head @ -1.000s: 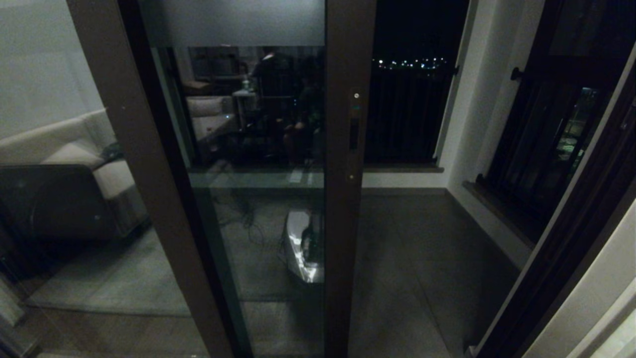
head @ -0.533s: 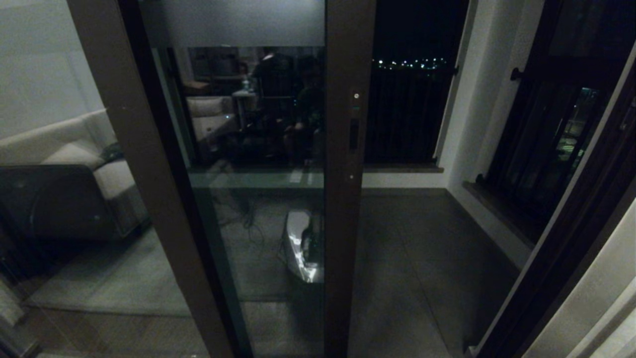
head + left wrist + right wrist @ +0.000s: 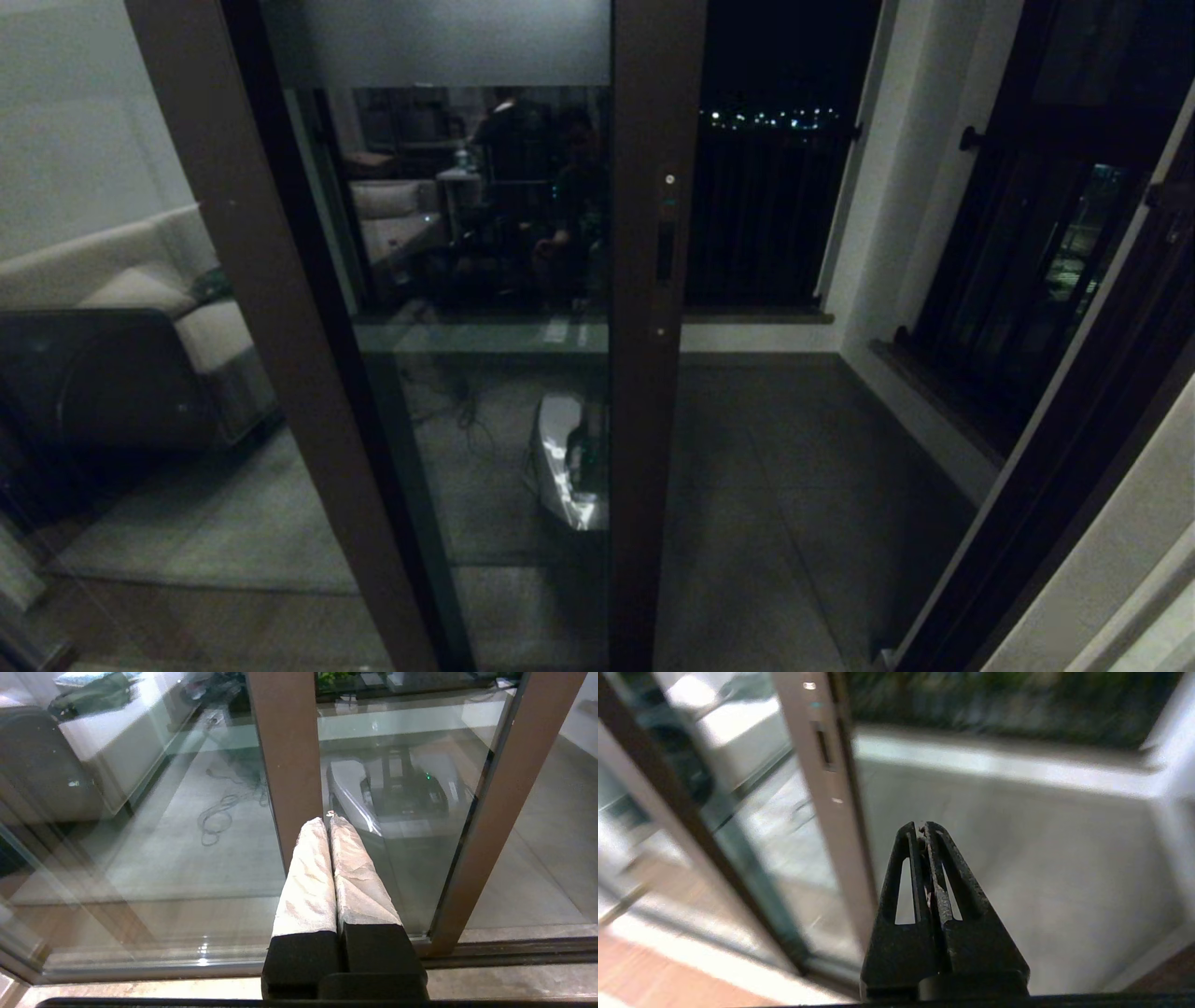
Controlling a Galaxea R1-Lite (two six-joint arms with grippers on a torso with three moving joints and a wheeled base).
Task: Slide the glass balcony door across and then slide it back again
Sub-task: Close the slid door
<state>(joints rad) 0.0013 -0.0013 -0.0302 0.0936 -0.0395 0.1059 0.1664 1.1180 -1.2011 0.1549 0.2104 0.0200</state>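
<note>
The glass balcony door (image 3: pixel 485 280) stands partway across, its dark brown stile (image 3: pixel 653 420) at mid-view with the slim black handle (image 3: pixel 665 252) on it and a frosted band (image 3: pixel 439 42) on top. Neither gripper shows in the head view. In the left wrist view my left gripper (image 3: pixel 328 819) is shut and empty, its white-wrapped fingers (image 3: pixel 308 882) low before the glass, left of the stile (image 3: pixel 504 812). My right gripper (image 3: pixel 921 825) is shut on nothing, apart from the door, below and right of the handle (image 3: pixel 824 749).
A fixed glass panel with a brown post (image 3: pixel 280 327) stands at the left, with a sofa (image 3: pixel 140 299) seen in it. Right of the stile lies the open balcony floor (image 3: pixel 794 485). A dark barred window (image 3: pixel 1027 261) and a door jamb (image 3: pixel 1074 467) stand at the right. The floor track (image 3: pixel 514 952) runs below.
</note>
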